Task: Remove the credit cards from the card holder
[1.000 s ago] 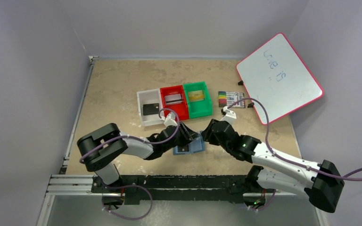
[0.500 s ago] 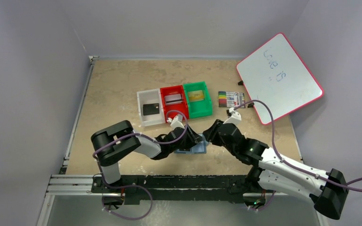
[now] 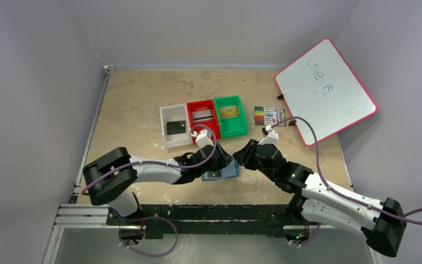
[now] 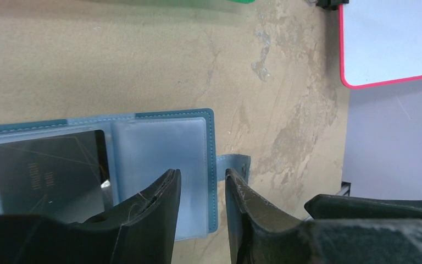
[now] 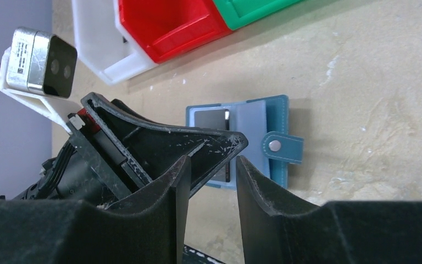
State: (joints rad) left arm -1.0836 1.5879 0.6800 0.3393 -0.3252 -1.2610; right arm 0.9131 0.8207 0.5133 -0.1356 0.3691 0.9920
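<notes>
The left gripper holds its jaws narrowly parted and empty over one edge of the small teal-blue folding card holder, which lies unfolded on the tan table. The right gripper, jaws likewise slightly apart and empty, hovers just beside it. A black plastic credit card sits in one clear pocket.

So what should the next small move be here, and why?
Probably lower the left claw onto the empty pocket of the holder to pin it. One black card sits in the other pocket, both claws are open and hold nothing, and the right claw hovers close by, free to draw the card out.
</notes>
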